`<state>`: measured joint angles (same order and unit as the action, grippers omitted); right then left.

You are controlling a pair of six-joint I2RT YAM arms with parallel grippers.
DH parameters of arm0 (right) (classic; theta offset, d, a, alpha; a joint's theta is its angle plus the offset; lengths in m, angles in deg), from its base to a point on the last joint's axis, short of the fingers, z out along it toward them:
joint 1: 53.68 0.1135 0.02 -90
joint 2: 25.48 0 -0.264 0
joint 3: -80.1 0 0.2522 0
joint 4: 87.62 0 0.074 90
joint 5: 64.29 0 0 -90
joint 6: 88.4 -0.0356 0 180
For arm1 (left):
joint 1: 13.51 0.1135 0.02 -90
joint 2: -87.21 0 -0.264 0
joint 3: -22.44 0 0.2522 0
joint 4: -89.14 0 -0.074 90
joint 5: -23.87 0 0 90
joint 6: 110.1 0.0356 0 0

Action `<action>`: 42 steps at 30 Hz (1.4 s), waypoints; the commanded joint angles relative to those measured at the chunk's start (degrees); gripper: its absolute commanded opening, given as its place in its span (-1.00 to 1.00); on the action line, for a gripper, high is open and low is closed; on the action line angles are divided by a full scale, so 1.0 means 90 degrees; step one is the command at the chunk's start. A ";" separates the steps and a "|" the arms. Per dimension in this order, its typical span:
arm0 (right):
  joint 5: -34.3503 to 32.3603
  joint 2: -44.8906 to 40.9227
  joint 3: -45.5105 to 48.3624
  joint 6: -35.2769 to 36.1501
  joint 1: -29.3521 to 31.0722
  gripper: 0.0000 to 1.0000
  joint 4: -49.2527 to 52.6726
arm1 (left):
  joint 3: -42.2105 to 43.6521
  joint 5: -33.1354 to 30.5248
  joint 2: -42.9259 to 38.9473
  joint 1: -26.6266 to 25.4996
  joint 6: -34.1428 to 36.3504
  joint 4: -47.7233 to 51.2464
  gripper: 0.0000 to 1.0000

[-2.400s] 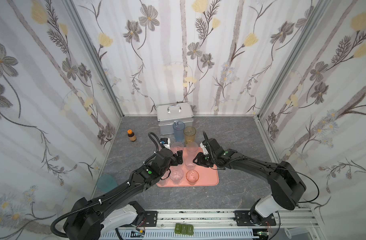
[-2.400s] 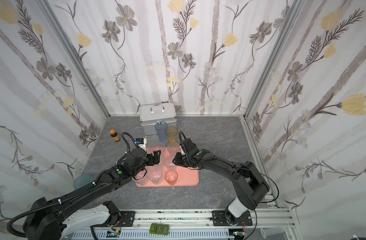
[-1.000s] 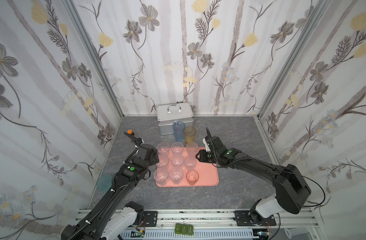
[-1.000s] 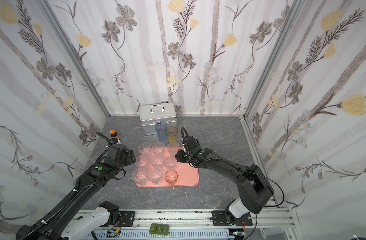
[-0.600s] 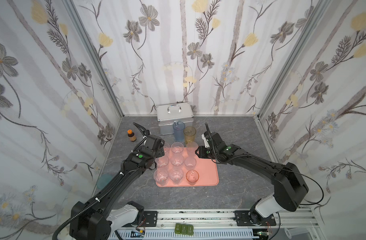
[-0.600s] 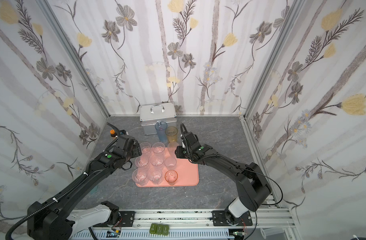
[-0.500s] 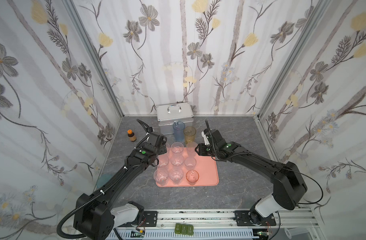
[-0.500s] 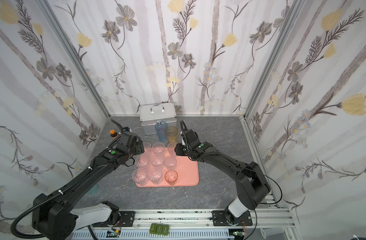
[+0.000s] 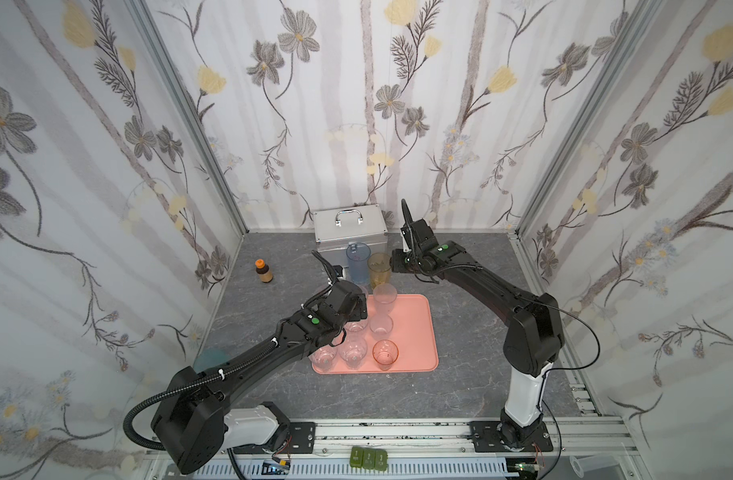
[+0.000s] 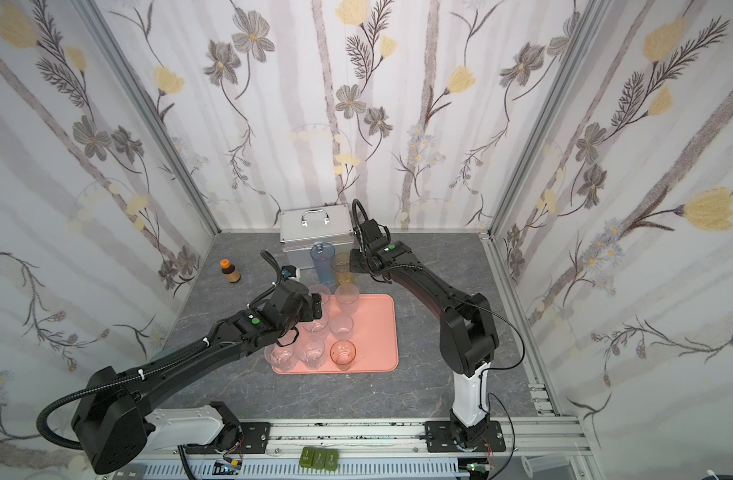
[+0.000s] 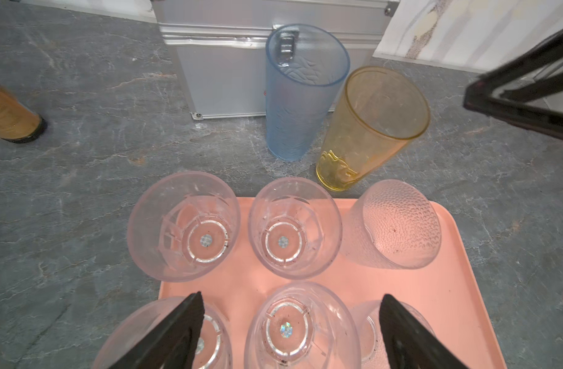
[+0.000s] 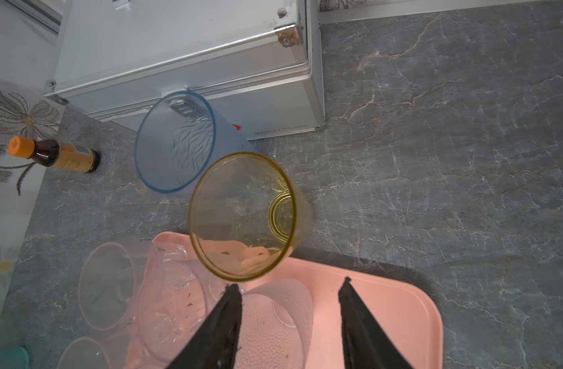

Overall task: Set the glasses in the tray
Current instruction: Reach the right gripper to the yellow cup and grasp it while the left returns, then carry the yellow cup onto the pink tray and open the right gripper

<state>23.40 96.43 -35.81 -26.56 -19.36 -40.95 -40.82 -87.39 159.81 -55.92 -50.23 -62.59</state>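
We're over the tray (image 9: pixel 414 332) now, and it's well stocked: small clear and frosted glasses stand upright on it in three rows, with a short pink glass (image 9: pixel 385 353) at the front right of the group. The left gripper (image 11: pixel 291 295) hovers above the middle row, jaws spread wide. One clear glass (image 11: pixel 289 329) sits below the gap and neither finger touches it, so nothing is held.

Across the way, the right gripper (image 12: pixel 289 282) hangs above the tray's back right corner, its jaws parted too and empty. A frosted glass (image 12: pixel 273 326) stands under them on the tray. Just ahead of those fingertips is the amber tumbler (image 12: pixel 242 217), upright on the grey table (image 12: pixel 433 191), just off the tray's back rim. Right beside it is the blue tumbler (image 12: pixel 175 143), also on the table, in front of the silver case (image 12: pixel 178 57). Whether the two tumblers touch, we can't tell.

Off to the left of the tray, a teal glass (image 9: pixel 209 359) sits on the table, mostly hidden behind the left arm. A brown bottle (image 9: pixel 264 272) with an orange cap stands well apart, near the left wall.
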 commanded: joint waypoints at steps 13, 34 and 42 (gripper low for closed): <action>-0.0589 0.1281 -0.1313 0.0355 -0.0186 -0.60 0.0505 | 0.0104 -0.0457 -0.0031 -0.0317 -0.0259 -0.0527 0.79; -0.1311 -0.0422 -0.0303 0.0681 -0.0445 -0.92 0.0729 | 0.0246 -0.0633 -0.0374 -0.0413 -0.0322 -0.0625 0.80; -0.1267 -0.1883 0.1382 0.0562 -0.0647 -0.93 0.0579 | 0.0034 -0.0995 -0.0419 -0.0944 -0.0343 -0.0635 0.80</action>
<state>12.37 82.60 -27.04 -20.84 -24.80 -33.39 -39.49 -93.45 155.77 -63.25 -52.04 -67.42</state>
